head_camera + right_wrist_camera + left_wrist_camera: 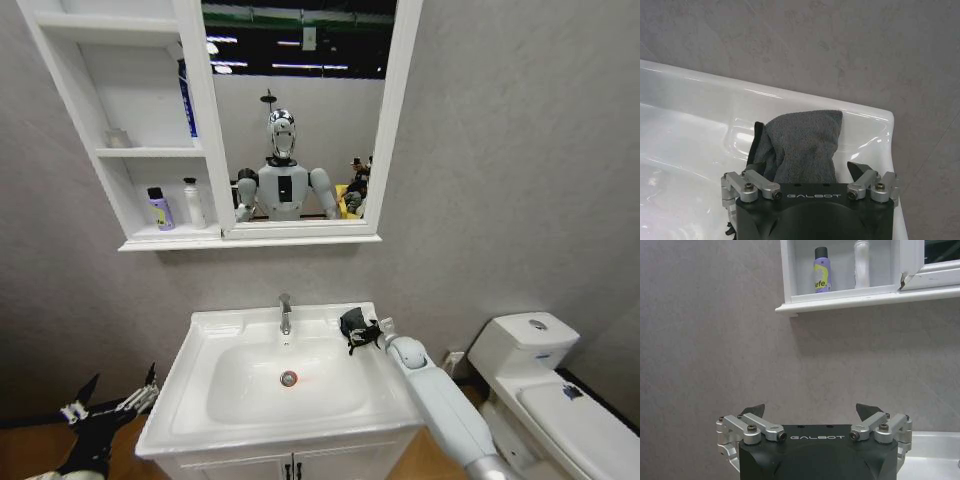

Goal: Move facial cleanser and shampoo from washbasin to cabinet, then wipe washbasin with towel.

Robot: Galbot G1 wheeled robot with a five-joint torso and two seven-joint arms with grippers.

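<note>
The towel (805, 145), a dark grey cloth, lies bunched on the back right corner of the washbasin (200, 400), on the flat ledge beside the bowl and close to the wall. It looks soft, light and limp, so it should neither slip nor break, but it will fold and sag wherever it is not held; a pinch through the thick middle of the bunch, rather than at a loose edge, seems the safer hold (an edge would likely leave most of it trailing). The right gripper (805, 167) is at the towel with its jaws spread to either side of the cloth, not yet closed on it, as far as the right wrist view shows. The chrome tap (285, 314) stands at the middle of the back ledge, apart from the towel. Up on the wall, the cabinet (215, 120) already holds a purple bottle (159, 209) and a white bottle (193, 203) on its lowest shelf. The left gripper (115, 405) hangs low off the basin's left side, jaws open and empty.
</note>
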